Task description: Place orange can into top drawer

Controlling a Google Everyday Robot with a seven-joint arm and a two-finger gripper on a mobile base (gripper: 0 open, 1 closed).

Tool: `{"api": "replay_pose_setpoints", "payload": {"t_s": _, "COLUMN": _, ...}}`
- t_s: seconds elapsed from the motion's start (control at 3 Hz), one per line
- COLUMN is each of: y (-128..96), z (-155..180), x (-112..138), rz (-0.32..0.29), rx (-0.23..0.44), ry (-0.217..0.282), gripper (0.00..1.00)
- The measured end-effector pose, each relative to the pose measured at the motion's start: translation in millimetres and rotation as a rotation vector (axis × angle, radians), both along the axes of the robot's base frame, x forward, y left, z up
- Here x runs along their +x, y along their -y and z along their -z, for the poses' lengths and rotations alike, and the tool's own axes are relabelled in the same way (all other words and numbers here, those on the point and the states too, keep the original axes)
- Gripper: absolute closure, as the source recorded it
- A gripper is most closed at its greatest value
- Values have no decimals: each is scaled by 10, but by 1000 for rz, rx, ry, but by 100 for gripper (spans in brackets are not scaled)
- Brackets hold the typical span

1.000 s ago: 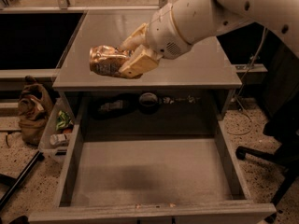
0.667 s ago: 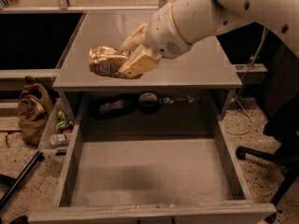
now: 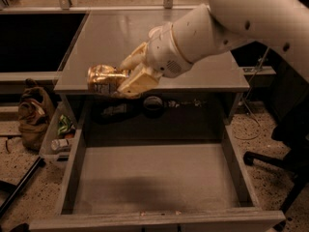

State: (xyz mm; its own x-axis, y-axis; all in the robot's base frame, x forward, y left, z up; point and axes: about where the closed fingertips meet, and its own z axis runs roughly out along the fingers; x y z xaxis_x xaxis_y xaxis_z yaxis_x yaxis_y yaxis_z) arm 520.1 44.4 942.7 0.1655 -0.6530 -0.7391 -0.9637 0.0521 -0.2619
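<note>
The orange can (image 3: pixel 102 79) is shiny orange-gold with pale label patches. My gripper (image 3: pixel 126 77) is shut on it and holds it sideways in the air, at the front left edge of the grey counter top (image 3: pixel 145 37). The white arm reaches in from the upper right. The top drawer (image 3: pixel 154 178) stands pulled wide open below, with a flat grey bottom, low side walls and a long front lip. The can hangs above the drawer's back left part.
A brown bag (image 3: pixel 35 114) and a bin with small items (image 3: pixel 60 134) sit on the floor at the left. Dark objects (image 3: pixel 152 103) lie in the recess behind the drawer. A black chair base (image 3: pixel 277 163) stands at the right.
The gripper with the can has moved slightly forward and down toward the counter's front edge. The drawer has not moved.
</note>
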Motion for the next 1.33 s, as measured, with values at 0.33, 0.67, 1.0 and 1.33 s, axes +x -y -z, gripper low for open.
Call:
{"api": "replay_pose_setpoints", "payload": {"t_s": 0.33, "y": -168, "z": 419, "x": -88, "rz": -11, "rx": 33, "ry": -49, "gripper": 100}}
{"api": "replay_pose_setpoints", "payload": {"t_s": 0.67, "y": -388, "z": 748, "x": -102, "rz": -32, "rx": 21, "ry": -38, "gripper": 100}}
{"api": "replay_pose_setpoints", "payload": {"t_s": 1.0, "y": -387, "z": 1025, "x": -95, "rz": -11, "rx": -56, "ry": -37, "gripper": 100}}
{"api": "replay_pose_setpoints", "payload": {"t_s": 1.33, "y": -126, "z": 1167, "x": -105, "rz": 64, "rx": -114, "ry": -41, "gripper": 100}}
